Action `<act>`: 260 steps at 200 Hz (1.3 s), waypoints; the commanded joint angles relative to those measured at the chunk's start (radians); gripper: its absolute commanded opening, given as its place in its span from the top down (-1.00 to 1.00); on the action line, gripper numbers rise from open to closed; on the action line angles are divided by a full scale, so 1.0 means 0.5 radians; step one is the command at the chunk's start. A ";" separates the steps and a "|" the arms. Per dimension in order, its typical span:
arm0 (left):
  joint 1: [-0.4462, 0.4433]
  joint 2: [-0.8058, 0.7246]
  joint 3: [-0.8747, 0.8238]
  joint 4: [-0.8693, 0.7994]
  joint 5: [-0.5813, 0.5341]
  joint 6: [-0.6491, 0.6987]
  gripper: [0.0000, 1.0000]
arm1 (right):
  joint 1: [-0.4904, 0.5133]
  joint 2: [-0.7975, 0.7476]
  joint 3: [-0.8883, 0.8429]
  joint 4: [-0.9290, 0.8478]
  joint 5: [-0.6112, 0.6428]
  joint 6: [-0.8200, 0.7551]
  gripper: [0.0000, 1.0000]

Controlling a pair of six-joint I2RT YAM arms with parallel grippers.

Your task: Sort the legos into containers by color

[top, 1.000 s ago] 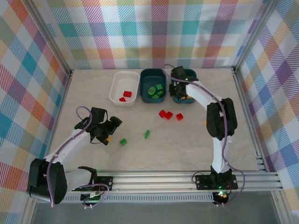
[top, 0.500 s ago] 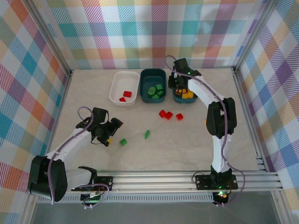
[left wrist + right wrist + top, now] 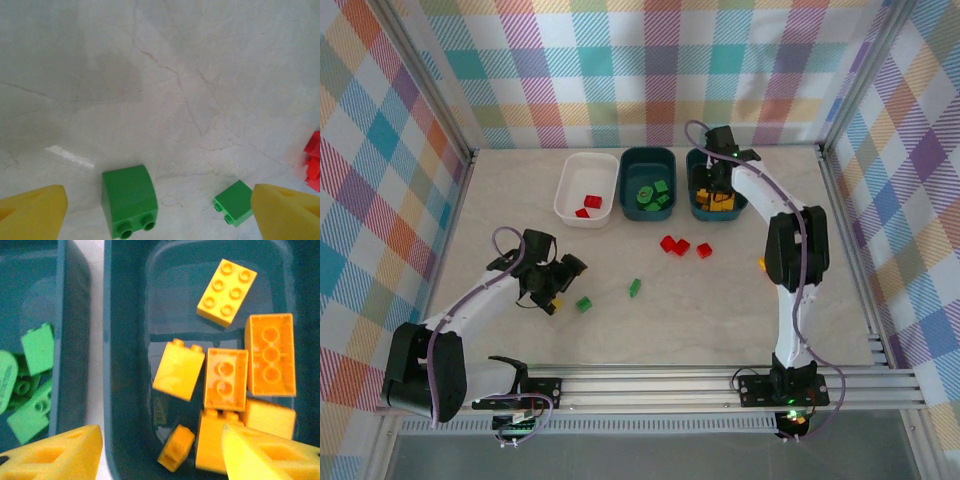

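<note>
My right gripper (image 3: 713, 182) hangs open over the right teal tub (image 3: 720, 216). Several yellow and orange legos (image 3: 225, 377) lie in this tub (image 3: 107, 340), and a small orange one (image 3: 176, 447) lies loose between my fingers (image 3: 55, 455). The middle teal tub (image 3: 648, 153) holds green bricks (image 3: 652, 194); the white tub (image 3: 565, 190) holds red ones (image 3: 590, 203). My left gripper (image 3: 565, 285) is open low over the table, with a green brick (image 3: 129, 200) just ahead of it on the left and a smaller green one (image 3: 233, 202) near the right finger.
Three red bricks (image 3: 682, 246) lie on the table in front of the tubs; one shows at the edge of the left wrist view (image 3: 313, 160). A small orange piece (image 3: 761, 263) shows beside the right arm's elbow. Checked walls enclose the table.
My right gripper has opened over the right teal tub and shifted a little right; the small orange brick now lies loose in the tub. The left gripper crept slightly toward the green brick.
</note>
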 commanded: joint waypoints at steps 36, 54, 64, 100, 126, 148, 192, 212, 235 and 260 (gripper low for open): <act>0.074 0.109 0.186 -0.085 -0.124 0.154 -0.89 | 0.693 -0.669 -0.802 0.156 -0.074 -0.076 -0.27; 0.147 0.142 0.204 -0.083 -0.112 0.182 -0.89 | 0.949 -0.679 -0.968 0.139 -0.062 -0.099 -0.36; 0.184 0.164 0.212 -0.080 -0.081 0.193 -0.89 | 1.035 -0.663 -0.993 0.106 -0.068 -0.030 -0.43; 0.224 0.217 0.217 -0.045 -0.028 0.191 -0.89 | 1.166 -0.497 -0.895 0.062 -0.297 0.553 -0.55; 0.222 0.197 0.178 -0.043 -0.018 0.187 -0.89 | 1.227 -0.334 -0.815 0.039 -0.267 0.777 -0.53; 0.226 0.158 0.151 -0.080 -0.041 0.218 -0.89 | 1.238 -0.255 -0.789 0.023 -0.250 0.823 -0.46; 0.239 0.139 0.149 -0.093 -0.037 0.242 -0.89 | 1.240 -0.122 -0.710 0.084 -0.285 0.844 0.03; 0.240 0.132 0.152 -0.096 -0.029 0.241 -0.89 | 1.240 -0.114 -0.697 0.067 -0.181 0.798 0.40; 0.242 0.121 0.155 -0.123 -0.041 0.260 -0.89 | 1.240 -0.171 -0.691 0.062 -0.102 0.712 0.63; 0.240 0.089 0.092 -0.103 0.048 0.212 -0.88 | 1.196 -0.270 -0.572 0.027 0.070 0.532 0.69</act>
